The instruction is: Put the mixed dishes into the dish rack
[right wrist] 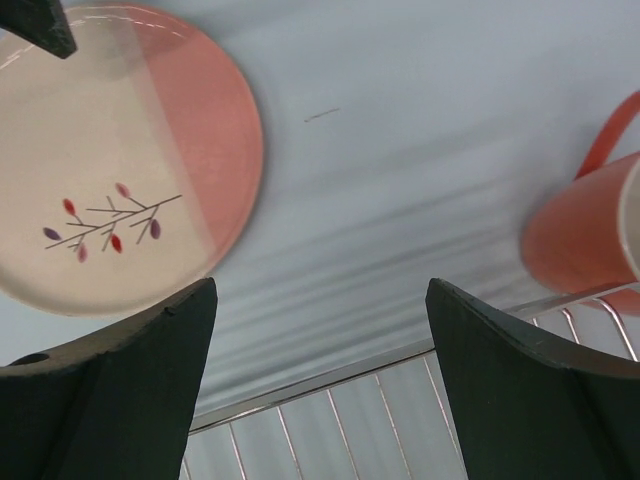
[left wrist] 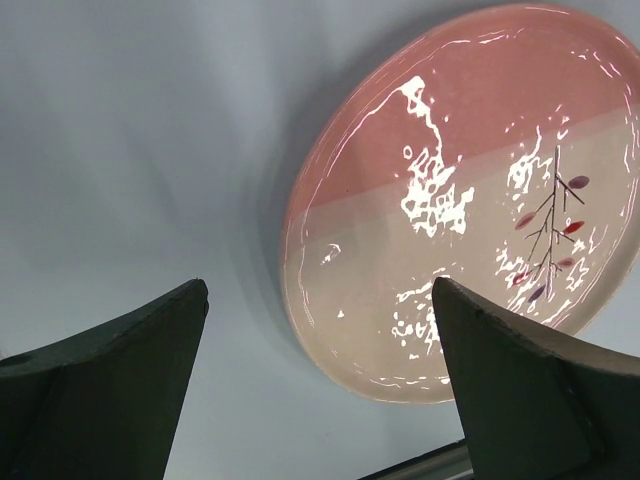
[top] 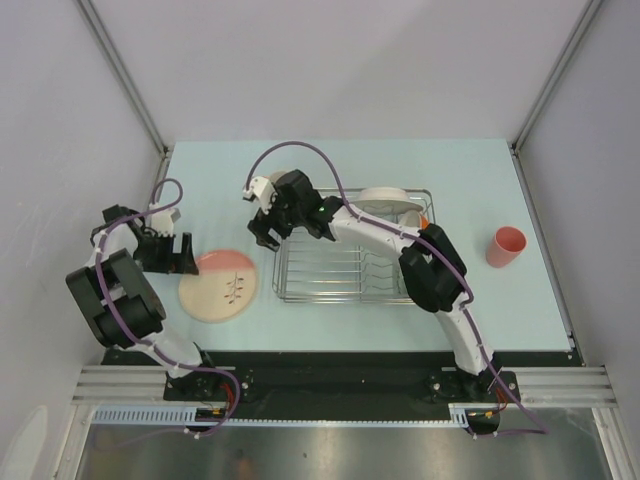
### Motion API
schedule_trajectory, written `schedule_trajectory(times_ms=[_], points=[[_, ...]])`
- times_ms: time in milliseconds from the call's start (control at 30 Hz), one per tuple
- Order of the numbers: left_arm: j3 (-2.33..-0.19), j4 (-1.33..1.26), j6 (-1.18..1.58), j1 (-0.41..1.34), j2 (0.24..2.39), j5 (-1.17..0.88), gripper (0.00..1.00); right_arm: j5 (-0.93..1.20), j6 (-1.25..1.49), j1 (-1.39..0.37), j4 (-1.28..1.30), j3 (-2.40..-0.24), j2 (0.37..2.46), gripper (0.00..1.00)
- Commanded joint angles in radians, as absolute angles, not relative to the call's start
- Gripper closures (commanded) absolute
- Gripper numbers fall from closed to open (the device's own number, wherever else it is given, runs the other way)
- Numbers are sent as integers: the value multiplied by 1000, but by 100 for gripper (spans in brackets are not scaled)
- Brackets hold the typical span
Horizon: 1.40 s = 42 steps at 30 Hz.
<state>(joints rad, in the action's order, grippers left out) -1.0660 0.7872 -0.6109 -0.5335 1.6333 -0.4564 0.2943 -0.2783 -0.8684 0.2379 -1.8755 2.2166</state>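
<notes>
The pink plate with the dark twig mark (top: 222,285) lies flat on the table, left of the dish rack (top: 350,262). My left gripper (top: 183,257) hovers open at the plate's left rim; in the left wrist view the plate (left wrist: 470,200) lies just beyond its open, bare gripper (left wrist: 320,290). My right gripper (top: 265,232) is open and holds nothing above the rack's far left corner. Its wrist view shows rack wires (right wrist: 350,400) below the gripper (right wrist: 320,285), the plate (right wrist: 110,160) at left and an orange mug (right wrist: 585,235) at right. The pink tumbler (top: 505,246) stands right of the rack.
A pale dish (top: 385,196) and an orange piece (top: 423,222) sit in the rack's far right part, partly hidden by the right arm. Grey walls close in the table on three sides. A tip of the left gripper's finger (right wrist: 40,25) shows in the right wrist view.
</notes>
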Motion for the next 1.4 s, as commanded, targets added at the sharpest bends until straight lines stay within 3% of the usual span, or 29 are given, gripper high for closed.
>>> schedule_trajectory(times_ms=[0, 233, 400, 533, 1033, 1100, 1167, 1200, 1267, 1300, 1367], points=[[-1095, 770, -634, -540, 1643, -494, 0, 178, -294, -815, 351, -1798, 2192, 10], [-1111, 773, -627, -538, 1684, -520, 0, 130, -267, -798, 347, -1798, 2158, 10], [-1103, 776, -638, -538, 1692, -525, 0, 187, -190, -905, 434, -2075, 2242, 11], [-1091, 772, -650, -538, 1687, -528, 0, 241, -131, -960, 431, -2144, 2322, 11], [-1121, 778, -692, -537, 1755, -581, 2, 364, 51, -931, 411, -2163, 2491, 22], [-1130, 790, -710, -537, 1767, -595, 12, 376, 64, -930, 414, -2171, 2505, 22], [-1149, 801, -727, -538, 1790, -609, 33, 385, 67, -930, 416, -2177, 2514, 23], [-1155, 810, -729, -538, 1798, -612, 50, 388, 74, -928, 414, -2181, 2514, 23], [-1175, 830, -738, -537, 1825, -617, 67, 400, 77, -930, 408, -2181, 2514, 23], [-1184, 836, -742, -538, 1845, -618, 82, 403, 83, -930, 408, -2181, 2516, 23], [-1198, 848, -749, -537, 1862, -620, 90, 413, 84, -925, 405, -2181, 2516, 23]])
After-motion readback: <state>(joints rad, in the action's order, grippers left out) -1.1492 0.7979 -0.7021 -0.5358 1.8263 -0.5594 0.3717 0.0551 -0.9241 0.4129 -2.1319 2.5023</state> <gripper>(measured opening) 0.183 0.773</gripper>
